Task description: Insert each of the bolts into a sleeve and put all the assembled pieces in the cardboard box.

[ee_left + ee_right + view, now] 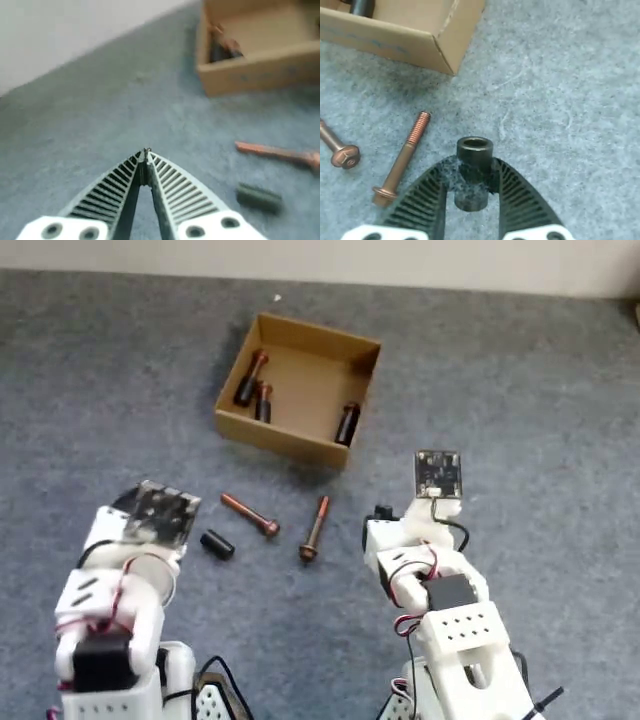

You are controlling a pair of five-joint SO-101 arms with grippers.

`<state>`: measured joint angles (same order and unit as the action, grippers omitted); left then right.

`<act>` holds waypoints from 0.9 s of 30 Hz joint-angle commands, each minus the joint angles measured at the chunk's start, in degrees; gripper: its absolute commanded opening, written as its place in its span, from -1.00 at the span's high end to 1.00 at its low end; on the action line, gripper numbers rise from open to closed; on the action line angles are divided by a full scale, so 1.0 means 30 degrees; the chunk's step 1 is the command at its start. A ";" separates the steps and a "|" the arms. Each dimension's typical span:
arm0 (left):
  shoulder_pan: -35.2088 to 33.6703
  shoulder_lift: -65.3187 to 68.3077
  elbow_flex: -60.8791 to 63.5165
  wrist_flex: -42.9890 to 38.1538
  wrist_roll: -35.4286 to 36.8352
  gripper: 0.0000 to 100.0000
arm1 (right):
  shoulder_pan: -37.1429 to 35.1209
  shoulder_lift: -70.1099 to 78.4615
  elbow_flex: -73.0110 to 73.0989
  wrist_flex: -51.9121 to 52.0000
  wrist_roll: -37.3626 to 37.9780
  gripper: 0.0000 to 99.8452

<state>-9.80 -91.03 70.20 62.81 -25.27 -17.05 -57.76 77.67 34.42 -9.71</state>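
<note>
- Box (280,443): light cardboard with its top open. Three dark pieces lie inside and look assembled. Risk: an arm coming in low over the near wall could shove the box or catch its rim, and the piece would drop outside.
- Right hand (473,162): clamped on a sleeve (472,187), off the box's near right corner, with the bore end poking past the fingertips. Risk: the grip is on a round barrel, so a bolt pushed in off-axis could twist the sleeve or squeeze it out.
- Left hand (146,151): clenched and empty, well off the box's near left corner. Risk: it has to open first. A late or narrow opening would nudge a bolt instead of taking it.
- Two bolts (315,528) (250,514): both lie flat just in front of the box's near wall. Risk: round shanks may roll or skid from a pinch.
- Loose sleeve (216,545): beside the bolt that lies nearer the left hand, farther from the box. Risk: a grab at that bolt could knock it away.
- Surface (520,400): grey short-pile carpet all round the box. Judged to damp rolling a little.
- Room: a pale strip runs beyond the box's far side. I cannot tell whether it is wall or floor.
</note>
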 commanded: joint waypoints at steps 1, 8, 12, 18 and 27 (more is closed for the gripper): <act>0.1363 0.4557 -0.2183 0.0029 -0.1231 0.98 | 0.0337 -0.0454 -0.0220 -0.0689 0.0293 0.99; 0.2535 1.2410 -0.5524 0.0029 -0.5480 0.75 | 0.0718 -0.0542 0.0073 -0.0689 0.0293 0.99; 0.2681 1.5516 -0.7194 -0.0088 -0.7648 0.67 | 0.1363 -0.0542 -0.0044 -0.0718 0.0293 0.99; 0.4029 1.9414 -0.8777 -0.0029 -1.0081 0.67 | 0.1568 -0.0542 -0.0073 -0.0718 0.0293 0.99; 0.6110 2.4894 -1.1385 -0.0088 -1.0081 0.67 | 0.1568 -0.0542 -0.0073 -0.0718 0.0293 0.99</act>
<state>6.29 -20.00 40.84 62.81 -54.90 -13.27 -58.11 78.46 34.24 -9.36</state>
